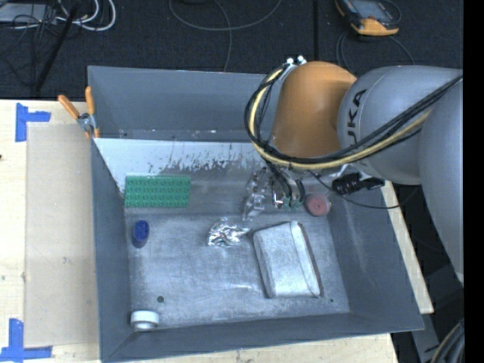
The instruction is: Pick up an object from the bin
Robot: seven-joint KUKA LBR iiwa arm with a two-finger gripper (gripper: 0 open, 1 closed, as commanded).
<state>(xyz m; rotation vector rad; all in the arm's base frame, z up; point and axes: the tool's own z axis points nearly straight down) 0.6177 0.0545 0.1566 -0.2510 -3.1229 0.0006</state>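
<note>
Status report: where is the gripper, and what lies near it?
Gripper above middle of bin, toward back. Crumpled foil ball nearest, in front. Grey block and pink disc close by.

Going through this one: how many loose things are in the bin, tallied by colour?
Green: 1, the studded plate
Blue: 1, the small lump
Silver: 1, the crumpled foil
Grey: 1, the flat block
Pink: 1, the round disc
White: 1, the small ring
Total: 6
</note>
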